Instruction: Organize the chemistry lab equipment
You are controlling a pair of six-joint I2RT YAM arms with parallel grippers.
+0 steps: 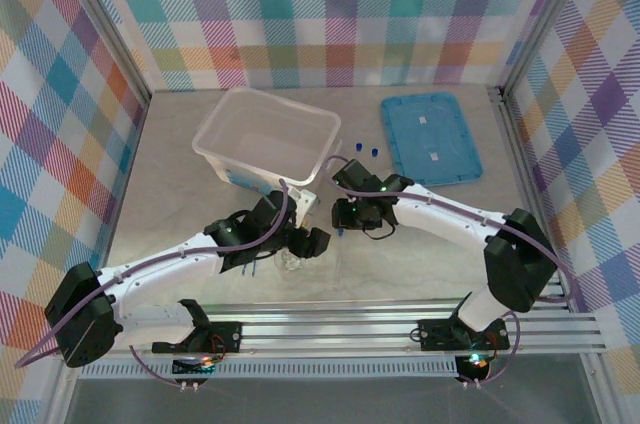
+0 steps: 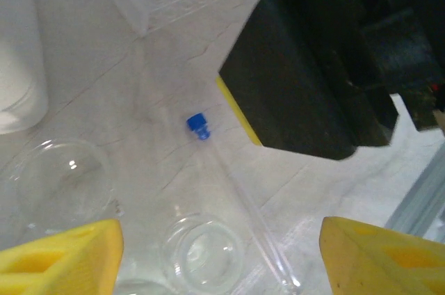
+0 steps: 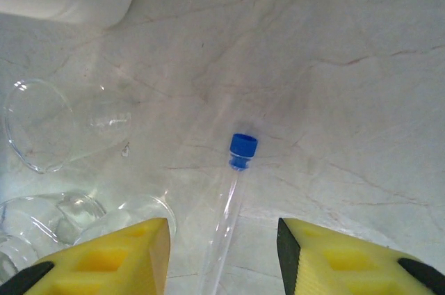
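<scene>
My right jaws hang partly open and empty, one pad on either side of a thin clear tube (image 3: 227, 215) lying flat on the table (image 3: 334, 100), its blue cap (image 3: 243, 147) pointing away. I should descend centred and close gently mid-shaft. My left jaws, also open and empty, hover over a tiny clear cup (image 2: 204, 253). Beyond sits a glass flask (image 3: 55, 124), then the plastic box (image 1: 265, 134).

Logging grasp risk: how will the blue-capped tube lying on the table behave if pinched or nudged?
The tube looks thin, clear and round, so it probably rolls when nudged. Likely light and slippery; if glass, a hard pinch may crack it. Its wider blue cap may check rolling.
</scene>
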